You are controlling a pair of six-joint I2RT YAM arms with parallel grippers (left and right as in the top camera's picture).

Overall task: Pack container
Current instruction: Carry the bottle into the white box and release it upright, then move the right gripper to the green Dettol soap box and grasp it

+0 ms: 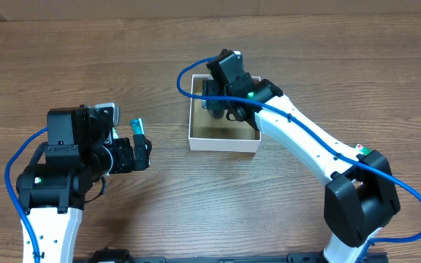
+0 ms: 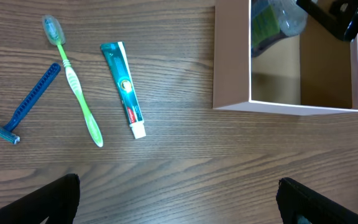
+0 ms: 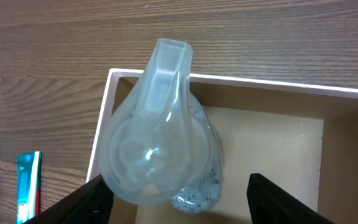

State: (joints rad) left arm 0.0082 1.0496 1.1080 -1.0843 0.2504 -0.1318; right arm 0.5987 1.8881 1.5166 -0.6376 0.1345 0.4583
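The container (image 1: pixel 221 144) is a shallow white-walled box with a brown floor, at the table's middle. It also shows in the left wrist view (image 2: pixel 232 62) and the right wrist view (image 3: pixel 278 84). A clear plastic bottle (image 3: pixel 160 149) leans inside it with its neck over the far wall; it also shows in the left wrist view (image 2: pixel 272 22). My right gripper (image 1: pixel 224 101) hovers over the container, its fingers (image 3: pixel 176 208) wide apart around the bottle's base, not closed on it. My left gripper (image 1: pixel 141 153) is open and empty (image 2: pixel 179 199) left of the container.
A green toothbrush (image 2: pixel 79 93), a teal toothpaste tube (image 2: pixel 124 84) and a blue razor (image 2: pixel 27 106) lie on the wood table left of the container. The toothpaste tip shows in the overhead view (image 1: pixel 138 126) by my left gripper.
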